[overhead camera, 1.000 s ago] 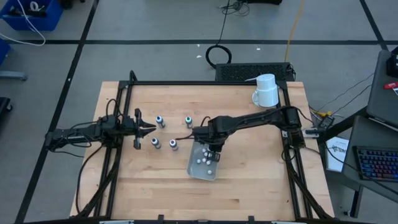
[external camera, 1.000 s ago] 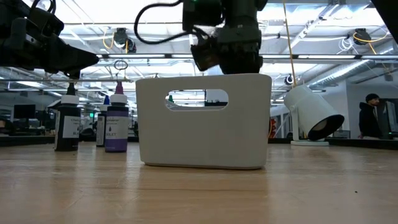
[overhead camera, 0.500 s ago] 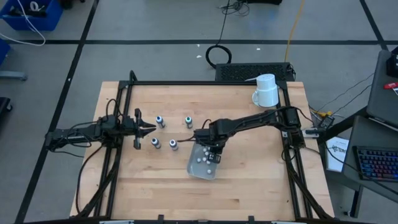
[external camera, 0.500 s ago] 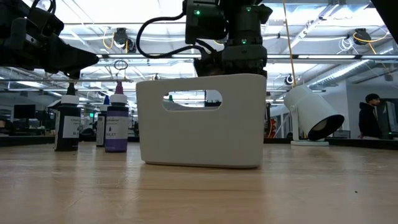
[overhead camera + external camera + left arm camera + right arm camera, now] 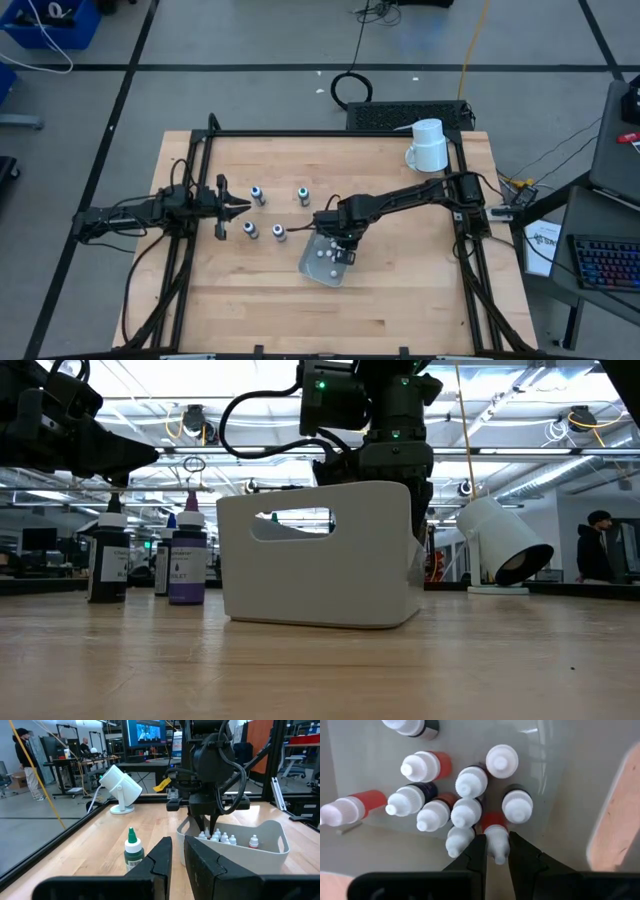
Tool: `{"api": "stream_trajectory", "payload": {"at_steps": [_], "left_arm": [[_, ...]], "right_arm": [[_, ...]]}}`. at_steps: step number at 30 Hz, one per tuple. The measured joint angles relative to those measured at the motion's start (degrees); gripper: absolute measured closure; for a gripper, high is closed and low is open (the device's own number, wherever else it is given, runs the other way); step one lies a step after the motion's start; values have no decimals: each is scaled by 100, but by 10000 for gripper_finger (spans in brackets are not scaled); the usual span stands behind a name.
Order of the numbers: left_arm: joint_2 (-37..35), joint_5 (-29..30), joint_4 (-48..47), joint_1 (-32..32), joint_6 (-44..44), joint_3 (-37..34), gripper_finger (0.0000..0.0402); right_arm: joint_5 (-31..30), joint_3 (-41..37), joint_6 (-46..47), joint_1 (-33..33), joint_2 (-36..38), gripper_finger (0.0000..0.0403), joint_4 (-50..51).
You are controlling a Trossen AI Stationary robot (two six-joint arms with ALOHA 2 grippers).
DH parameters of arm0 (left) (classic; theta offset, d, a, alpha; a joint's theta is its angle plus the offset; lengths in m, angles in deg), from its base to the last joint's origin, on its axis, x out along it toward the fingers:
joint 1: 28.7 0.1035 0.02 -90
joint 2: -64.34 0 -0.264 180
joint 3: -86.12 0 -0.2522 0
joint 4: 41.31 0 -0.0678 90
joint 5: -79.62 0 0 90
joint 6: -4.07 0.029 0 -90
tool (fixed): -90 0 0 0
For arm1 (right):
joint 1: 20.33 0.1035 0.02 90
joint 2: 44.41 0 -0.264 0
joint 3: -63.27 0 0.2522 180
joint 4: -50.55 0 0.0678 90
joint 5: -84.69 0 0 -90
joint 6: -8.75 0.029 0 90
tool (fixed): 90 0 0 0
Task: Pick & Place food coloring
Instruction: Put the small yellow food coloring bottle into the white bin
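Note:
A white bin (image 5: 326, 262) stands at the table's middle and holds several food coloring bottles with white caps (image 5: 466, 812). My right gripper (image 5: 341, 248) reaches down into the bin and is shut on one red-bodied bottle (image 5: 495, 832); in the low view the bin's wall (image 5: 320, 560) hides its fingers. Several more food coloring bottles (image 5: 279, 233) stand upright on their bases on the wood left of the bin, one with a green cap (image 5: 133, 851). My left gripper (image 5: 236, 208) waits slightly open and level at the table's left, touching nothing. My right gripper pinches the white cap (image 5: 496, 846) of the red-bodied bottle between its two fingers. The fingers come from above, pointing down steeply. The bottle stands upright among the other bottles in the bin.
A white lamp stands on its base at the far right corner. A black frame (image 5: 330, 134) runs along the table's edges. Bare wood lies near and right of the bin. People stand in the room beyond the table.
My right gripper has gone down into the bin, between the bottles. The bin has turned a little and slid slightly toward the table's left edge.

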Motion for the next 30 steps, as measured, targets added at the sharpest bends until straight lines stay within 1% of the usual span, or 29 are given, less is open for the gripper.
{"api": "stream_trajectory", "payload": {"at_steps": [5, 10, 13, 22, 30], "left_arm": [[0, 0, 0, 2, -2, 0, 344], [0, 0, 0, 0, -1, 0, 344], [0, 0, 0, 0, 0, 0, 344], [1, 0, 0, 1, -1, 0, 344], [2, 0, 0, 2, 0, 0, 344]], "right_arm": [[-4, -2, 66, 35, 0, 361, 0], [-7, -4, 317, 37, -2, 326, 0], [-7, -9, 345, 48, -9, 315, -5], [-20, -13, 345, 109, 4, 324, -164], [-9, -13, 477, 111, 39, 322, -158]]}}
